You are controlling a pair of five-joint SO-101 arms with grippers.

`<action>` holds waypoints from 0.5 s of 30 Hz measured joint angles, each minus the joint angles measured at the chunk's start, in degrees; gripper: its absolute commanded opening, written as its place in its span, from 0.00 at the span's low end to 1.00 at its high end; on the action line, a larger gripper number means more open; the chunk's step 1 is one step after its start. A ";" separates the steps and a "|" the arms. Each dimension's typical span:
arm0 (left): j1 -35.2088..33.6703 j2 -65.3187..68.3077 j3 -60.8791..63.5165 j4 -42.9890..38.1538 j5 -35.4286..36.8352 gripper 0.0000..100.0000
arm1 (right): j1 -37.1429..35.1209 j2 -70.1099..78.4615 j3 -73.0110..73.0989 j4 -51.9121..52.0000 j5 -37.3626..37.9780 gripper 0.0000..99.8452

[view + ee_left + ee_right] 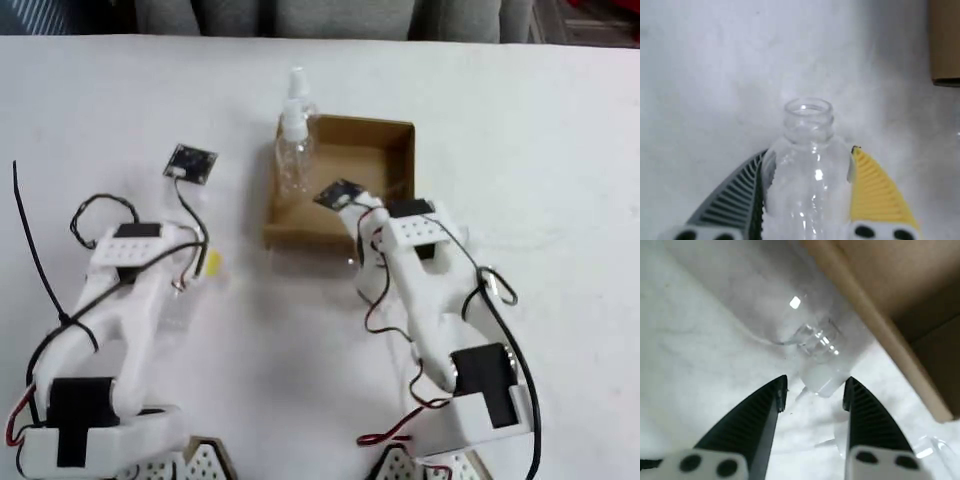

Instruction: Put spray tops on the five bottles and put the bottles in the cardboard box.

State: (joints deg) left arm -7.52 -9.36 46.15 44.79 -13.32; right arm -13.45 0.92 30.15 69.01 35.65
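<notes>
- The left tool (pixel 808 160) is clamped on a clear plastic bottle with an open, threaded neck (pixel 808 150). Its grey ribbed finger (pixel 735 200) presses one side and its yellow ribbed finger (pixel 875 190) the other. The bottle has no top on it.
- From above, that yellow finger (pixel 210 262) sits over the white counter (pixel 520 130), left of the box and apart from it.
- The brown open-topped cardboard box (pixel 385 125) sits mid-counter, between the two arms and a little beyond them.
- A second clear bottle, fitted with a white spray top (pixel 294 140), stands upright at the box's far left corner. It seems to be inside, though I can't be sure.
- The right tool (pixel 815 385) is open, its two black fingers (pixel 760 415) spread with nothing between them.
- Just beyond those fingertips a spray top with a white collar and clear upper part (pixel 826 377) lies on the counter, close beside the box's outer wall (pixel 875 325).
- From above, the right arm (pixel 420 290) ends at the box's near edge.
</notes>
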 measured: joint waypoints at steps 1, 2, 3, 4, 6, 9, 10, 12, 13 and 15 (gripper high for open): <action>0.00 0.00 0.00 0.00 0.00 0.04 | -0.09 0.00 0.00 -0.09 0.70 0.16; 0.00 0.00 0.00 0.00 0.00 0.04 | -0.18 0.00 0.00 -0.18 0.97 0.16; 0.00 0.00 0.00 0.00 0.00 0.04 | -0.09 0.00 0.00 -0.97 0.97 0.16; 0.00 0.00 0.00 0.00 0.00 0.04 | 0.00 0.00 0.00 -1.85 0.53 0.16; 0.00 0.00 0.00 0.00 0.00 0.04 | 0.00 0.00 0.00 -2.99 -1.41 0.16; 0.00 0.00 0.00 0.00 0.00 0.04 | -0.35 0.00 0.00 -3.78 -5.63 0.16; 0.00 0.00 0.00 0.00 0.00 0.04 | -0.44 0.00 0.00 -3.78 -6.95 0.16; 0.00 0.00 0.00 0.00 0.00 0.04 | -0.26 0.00 0.00 -3.78 -8.44 0.16; 0.00 0.00 0.00 0.00 0.00 0.04 | -0.18 0.00 0.00 -3.78 -8.88 0.16; 0.00 0.00 0.00 -0.09 0.00 0.04 | -0.26 0.00 0.00 -3.78 -9.23 0.16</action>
State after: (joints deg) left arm -7.52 -9.36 46.15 44.70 -13.32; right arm -13.71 0.92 30.15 65.23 26.42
